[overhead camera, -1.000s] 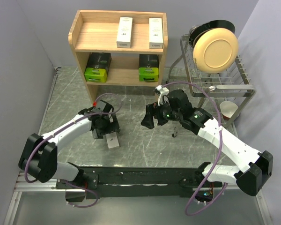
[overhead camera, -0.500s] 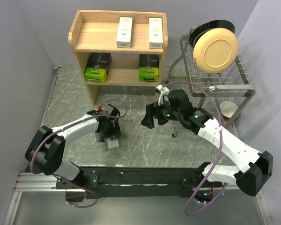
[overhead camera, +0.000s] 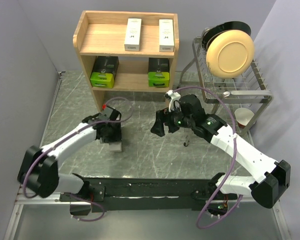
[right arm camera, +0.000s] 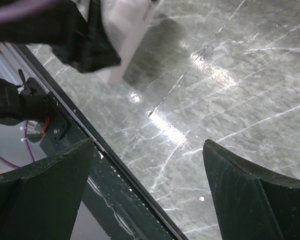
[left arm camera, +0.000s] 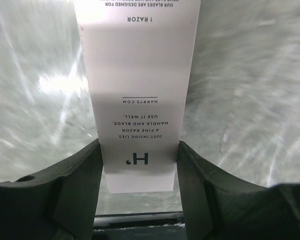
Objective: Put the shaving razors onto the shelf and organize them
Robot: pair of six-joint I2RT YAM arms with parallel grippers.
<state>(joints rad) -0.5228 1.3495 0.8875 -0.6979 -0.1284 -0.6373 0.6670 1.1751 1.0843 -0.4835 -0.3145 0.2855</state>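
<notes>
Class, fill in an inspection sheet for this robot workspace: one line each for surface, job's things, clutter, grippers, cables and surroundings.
Surface: grey marbled table, glare streaks.
Job's things: wooden shelf holds two white razor boxes on the top tier and two black-and-green packs on the lower tier; third white box is off the shelf.
Clutter: wire dish rack with cream plate; paper cup near it.
Grippers: left gripper shut on the third white box; right gripper open, empty.
Cables: purple cable looped over each arm.
Surroundings: grey walls.
</notes>
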